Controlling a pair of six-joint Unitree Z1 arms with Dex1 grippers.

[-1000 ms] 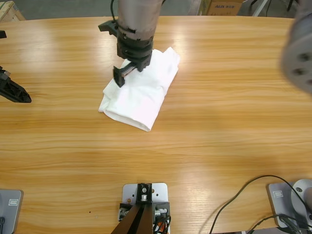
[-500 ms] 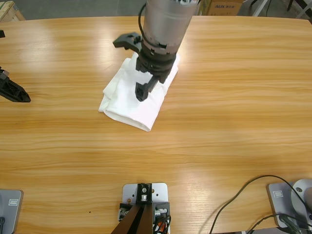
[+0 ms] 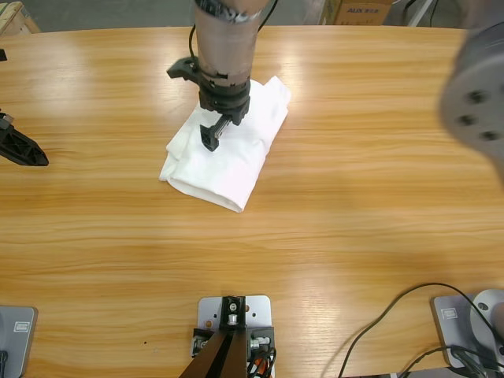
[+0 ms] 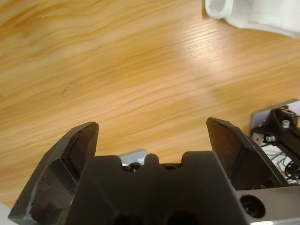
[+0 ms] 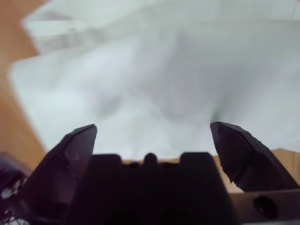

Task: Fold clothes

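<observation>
Toward the far side of the table (image 3: pixel 354 236), a little left of centre, the T-shirt (image 3: pixel 228 161) lies as a compact white bundle, already doubled over several times, with its long axis running from near-left to far-right.

Right gripper (image 3: pixel 214 135) hangs over the bundle's far-left part, the arm coming down from the top edge. Right wrist view: jaws spread wide, white cloth (image 5: pixel 154 84) filling the space ahead of them, nothing pinched. Contact with the fabric cannot be confirmed from the high view.

Left gripper (image 4: pixel 152 140): jaws likewise spread, empty, looking along bare wood with only a corner of the shirt (image 4: pixel 255 14) at the frame's top. It sits well apart from the garment.

Judgement: folding appears largely done; the step in hand looks like a final press or tidy of the top layer, or a release. Next move calls for either lifting clear without snagging the loose top layer, or pinching one edge cleanly if another fold is intended.
</observation>
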